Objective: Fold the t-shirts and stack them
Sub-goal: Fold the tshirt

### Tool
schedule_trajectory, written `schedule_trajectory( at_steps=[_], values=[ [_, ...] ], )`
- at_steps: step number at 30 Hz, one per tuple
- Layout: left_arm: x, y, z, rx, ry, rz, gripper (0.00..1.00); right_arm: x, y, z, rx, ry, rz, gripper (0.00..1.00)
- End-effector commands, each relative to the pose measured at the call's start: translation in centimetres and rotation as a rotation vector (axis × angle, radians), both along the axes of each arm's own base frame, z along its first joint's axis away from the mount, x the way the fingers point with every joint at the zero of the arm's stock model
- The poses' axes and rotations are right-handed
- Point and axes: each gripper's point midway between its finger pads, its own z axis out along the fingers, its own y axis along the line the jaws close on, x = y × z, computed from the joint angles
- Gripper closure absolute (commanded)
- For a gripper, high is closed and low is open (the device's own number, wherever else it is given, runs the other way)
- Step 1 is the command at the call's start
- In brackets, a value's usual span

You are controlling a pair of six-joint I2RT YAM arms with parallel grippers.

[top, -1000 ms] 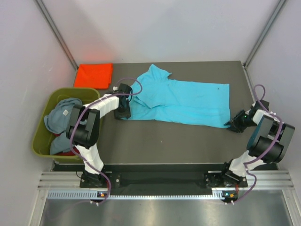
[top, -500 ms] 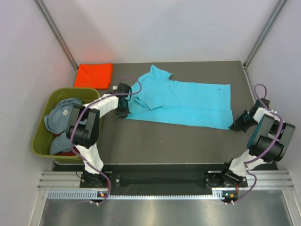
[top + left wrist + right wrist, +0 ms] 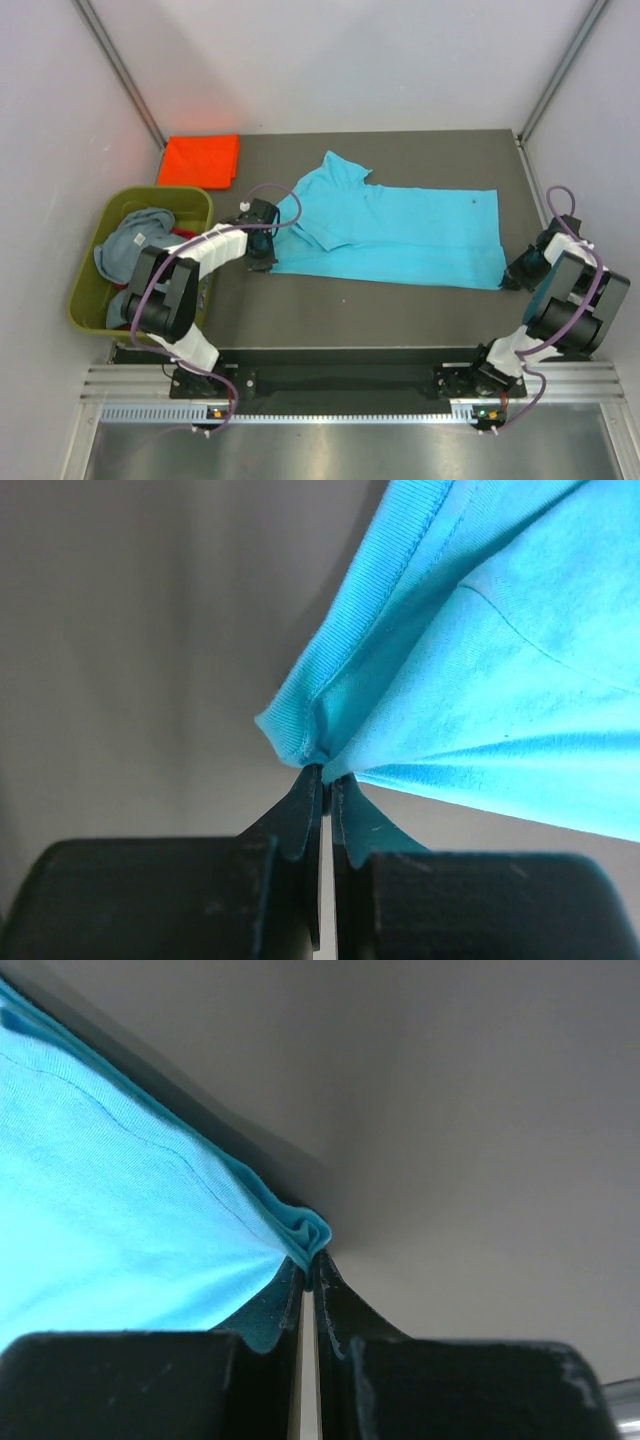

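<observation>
A turquoise t-shirt (image 3: 400, 232) lies stretched across the dark table (image 3: 360, 310), folded lengthwise. My left gripper (image 3: 266, 262) is shut on its near left corner; in the left wrist view the cloth (image 3: 480, 680) bunches at the gripper (image 3: 327, 776). My right gripper (image 3: 508, 282) is shut on the near right corner; the hem (image 3: 305, 1228) is pinched at that gripper (image 3: 311, 1260). An orange-red t-shirt (image 3: 200, 160) lies folded at the back left. A grey-blue t-shirt (image 3: 135, 245) lies crumpled in the tub, with a bit of red cloth (image 3: 150, 325) below it.
The olive-green tub (image 3: 93, 288) stands on the table's left end beside the left arm. White walls close in the back and both sides. The arm bases sit on a rail at the near edge.
Both grippers closed on the turquoise shirt's near corners and pulled it toward the near edge, the right one also outward to the right. The shirt now lies flatter and lower on the table.
</observation>
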Motion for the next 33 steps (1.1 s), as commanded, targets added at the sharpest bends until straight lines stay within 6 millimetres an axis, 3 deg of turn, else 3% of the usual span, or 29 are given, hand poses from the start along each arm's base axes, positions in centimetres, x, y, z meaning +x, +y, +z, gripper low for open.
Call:
schedule_trajectory(
  at_steps=[1, 2, 4, 5, 7, 11, 16, 18, 19, 21, 22, 24, 25, 26, 29, 31, 32, 33],
  values=[
    [-3.6, 1.3, -0.2, 0.041, 0.092, -0.003, 1.00, -1.4, -1.5, 0.7, -0.086, 0.027, -0.005, 1.00],
    [-3.8, 1.1, 0.0, 0.029, 0.093, -0.012, 1.00, -1.7, -1.3, 0.6, -0.079, 0.031, -0.003, 0.99],
    [-4.0, 1.2, 0.5, 0.025, 0.084, -0.020, 0.88, -2.0, -1.0, 0.8, -0.075, 0.031, 0.001, 0.96],
    [-4.0, 1.1, 1.3, 0.011, 0.061, -0.023, 0.77, -1.9, -1.0, 1.0, -0.073, 0.023, 0.002, 0.84],
    [-4.1, 1.2, 2.3, 0.011, 0.045, -0.032, 0.71, -1.7, -0.5, 1.8, -0.052, -0.001, 0.038, 0.72],
    [-3.8, 1.3, 5.1, 0.005, -0.009, -0.046, 0.62, -0.1, -1.5, 5.7, -0.110, -0.083, 0.059, 0.61],
    [-2.8, -0.3, 8.9, -0.077, -0.093, -0.111, 0.58, 2.6, 0.3, 9.0, -0.127, -0.180, 0.140, 0.53],
    [-1.7, -1.2, 10.4, -0.112, -0.134, -0.137, 0.57, 5.1, 2.7, 11.2, -0.143, -0.266, 0.237, 0.53],
    [-1.4, -1.5, 10.7, -0.122, -0.143, -0.151, 0.55, 6.3, 5.1, 11.8, -0.136, -0.298, 0.314, 0.53],
    [0.0, -2.1, 11.1, -0.132, -0.169, -0.155, 0.50, 8.7, 8.0, 13.4, -0.119, -0.376, 0.402, 0.53],
    [0.5, -2.3, 11.0, -0.132, -0.178, -0.163, 0.47, 9.5, 11.1, 13.8, -0.090, -0.409, 0.478, 0.53],
    [1.8, -2.7, 10.4, -0.128, -0.167, -0.174, 0.46, 11.1, 14.7, 14.5, -0.040, -0.471, 0.555, 0.53],
    [2.3, -2.7, 10.1, -0.117, -0.168, -0.184, 0.46, 11.3, 18.2, 14.7, 0.006, -0.493, 0.632, 0.53],
    [2.7, -2.7, 9.6, -0.110, -0.157, -0.186, 0.46, 11.7, 20.0, 15.1, 0.035, -0.520, 0.669, 0.53],
    [3.6, -2.4, 6.8, -0.075, -0.081, -0.176, 0.47, 12.2, 26.8, 14.6, 0.210, -0.562, 0.804, 0.55],
    [3.7, -2.2, 6.0, -0.072, -0.063, -0.165, 0.49, 11.7, 31.1, 13.0, 0.307, -0.521, 0.883, 0.57],
    [3.7, -2.1, 5.5, -0.068, -0.050, -0.161, 0.49, 11.8, 32.5, 13.2, 0.321, -0.526, 0.911, 0.58],
    [3.4, -1.9, 4.9, -0.064, -0.033, -0.158, 0.51, 11.8, 33.9, 12.1, 0.334, -0.503, 0.930, 0.59]
  ],
)
